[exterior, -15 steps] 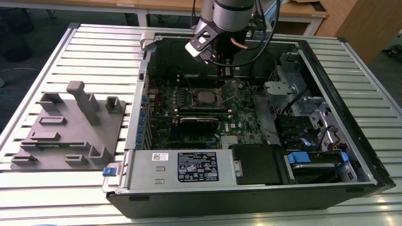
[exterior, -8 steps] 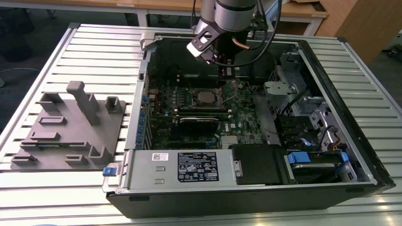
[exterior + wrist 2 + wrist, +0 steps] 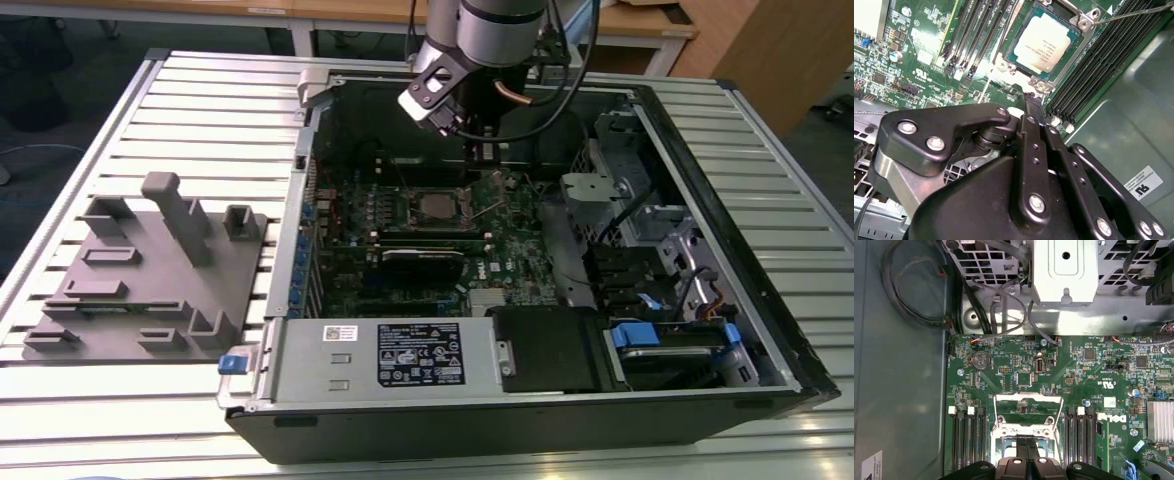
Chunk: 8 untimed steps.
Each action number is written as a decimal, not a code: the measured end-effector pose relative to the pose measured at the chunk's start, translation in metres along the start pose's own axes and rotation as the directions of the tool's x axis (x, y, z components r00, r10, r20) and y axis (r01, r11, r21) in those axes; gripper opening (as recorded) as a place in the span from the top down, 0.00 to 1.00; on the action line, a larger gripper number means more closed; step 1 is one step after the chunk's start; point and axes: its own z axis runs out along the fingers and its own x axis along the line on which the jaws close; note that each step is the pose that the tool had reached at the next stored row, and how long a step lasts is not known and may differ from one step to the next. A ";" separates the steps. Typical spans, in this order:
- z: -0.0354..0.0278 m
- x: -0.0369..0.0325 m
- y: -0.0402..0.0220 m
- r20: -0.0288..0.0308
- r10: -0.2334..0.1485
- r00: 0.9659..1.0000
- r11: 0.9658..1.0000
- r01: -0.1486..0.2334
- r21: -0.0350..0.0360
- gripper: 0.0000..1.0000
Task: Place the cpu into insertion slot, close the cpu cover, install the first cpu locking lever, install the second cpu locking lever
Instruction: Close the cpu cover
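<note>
While the gripper (image 3: 483,153) hangs nearly upright from the arm over the far half of the open computer case (image 3: 534,430) in the exterior view, just beyond the cpu (image 3: 434,208), any sideways drift could, I judge, drag its tip across the green board. In the second wrist view its fingers (image 3: 1033,117) are pressed together on nothing. Their tip is just beside the insertion slot (image 3: 1082,23) where the cpu sits, so a slip might scrape it. In the first wrist view the cpu cover (image 3: 1029,398) appears raised open beyond the fingertips, and a glancing push could skew it.
</note>
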 end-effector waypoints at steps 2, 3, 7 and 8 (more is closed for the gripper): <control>0.0002 0.0000 0.0017 0.000 0.000 1.000 1.000 0.000 0.000 0.89; 0.0002 0.0000 0.0027 0.000 0.000 1.000 1.000 0.000 0.000 0.89; 0.0004 0.0000 0.0077 0.000 0.000 1.000 1.000 0.000 0.000 0.89; 0.0004 0.0000 0.0086 0.000 0.000 1.000 1.000 0.000 0.000 0.89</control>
